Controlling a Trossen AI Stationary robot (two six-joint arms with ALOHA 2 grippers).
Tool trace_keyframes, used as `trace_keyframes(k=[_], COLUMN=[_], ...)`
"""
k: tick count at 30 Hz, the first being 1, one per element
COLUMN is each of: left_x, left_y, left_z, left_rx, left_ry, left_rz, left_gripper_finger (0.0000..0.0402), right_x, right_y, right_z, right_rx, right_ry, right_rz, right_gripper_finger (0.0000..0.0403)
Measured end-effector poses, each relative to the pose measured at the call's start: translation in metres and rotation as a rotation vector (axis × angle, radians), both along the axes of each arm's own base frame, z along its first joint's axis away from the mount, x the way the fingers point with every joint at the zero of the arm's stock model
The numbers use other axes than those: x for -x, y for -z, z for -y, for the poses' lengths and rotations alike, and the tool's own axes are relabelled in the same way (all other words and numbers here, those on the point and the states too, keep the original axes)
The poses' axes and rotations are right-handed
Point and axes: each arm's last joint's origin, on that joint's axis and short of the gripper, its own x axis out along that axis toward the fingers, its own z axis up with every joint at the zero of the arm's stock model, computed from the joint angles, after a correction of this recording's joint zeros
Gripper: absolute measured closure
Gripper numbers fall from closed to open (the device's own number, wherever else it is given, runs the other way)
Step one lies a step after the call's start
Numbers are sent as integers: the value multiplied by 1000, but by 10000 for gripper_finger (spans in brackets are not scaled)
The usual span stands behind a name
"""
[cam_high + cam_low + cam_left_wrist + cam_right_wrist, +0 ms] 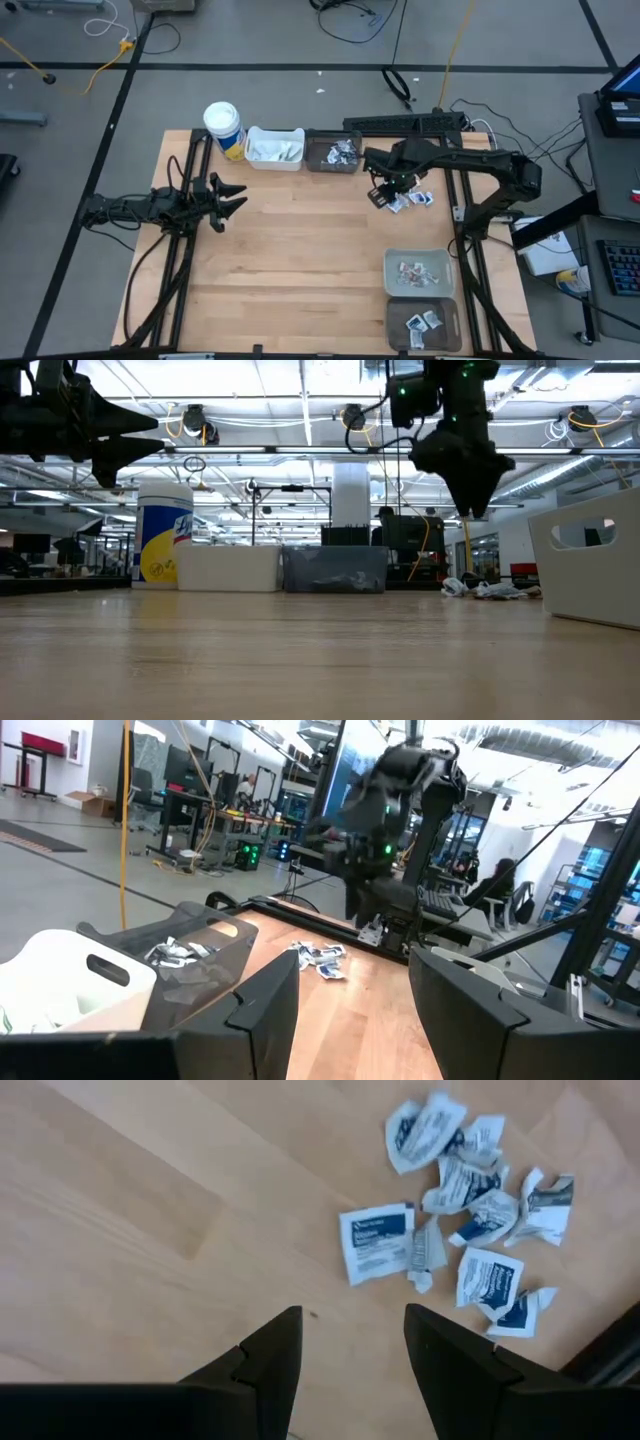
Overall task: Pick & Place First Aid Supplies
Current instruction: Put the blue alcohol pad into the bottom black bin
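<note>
A heap of small white packets with blue print, the first aid supplies (462, 1210), lies on the wooden table at the far right (405, 198). My right gripper (345, 1342) hangs above the table just beside the heap, pointing down, open with nothing between its fingers; it also shows in the high view (385, 187) and the low view (470, 500). My left gripper (232, 198) waits level over the table's left side, open and holding nothing (350, 1010).
At the far edge stand a white cup with a yellow band (224, 128), a white bin (274, 148) and a dark bin (333, 152) with packets. Near the right front stand a grey bin (419, 272) and a dark bin (423, 323) with packets. Bare wood lies mid-table.
</note>
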Motion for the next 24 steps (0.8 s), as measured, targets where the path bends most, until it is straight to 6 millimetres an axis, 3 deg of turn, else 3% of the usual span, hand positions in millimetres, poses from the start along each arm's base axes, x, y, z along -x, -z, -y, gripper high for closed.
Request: trace_keyframes(k=[13,24], left_x=[0,0], left_y=[0,0], left_z=[0,0], left_rx=[0,0], left_ry=[0,0], left_rz=[1,1], left_gripper_finger=[206,206], right_x=[15,20], right_y=[72,104], right_z=[3,5], right_rx=[-46,-121], right_ry=[31,35], right_rz=[30,47], right_gripper_finger=[232,232])
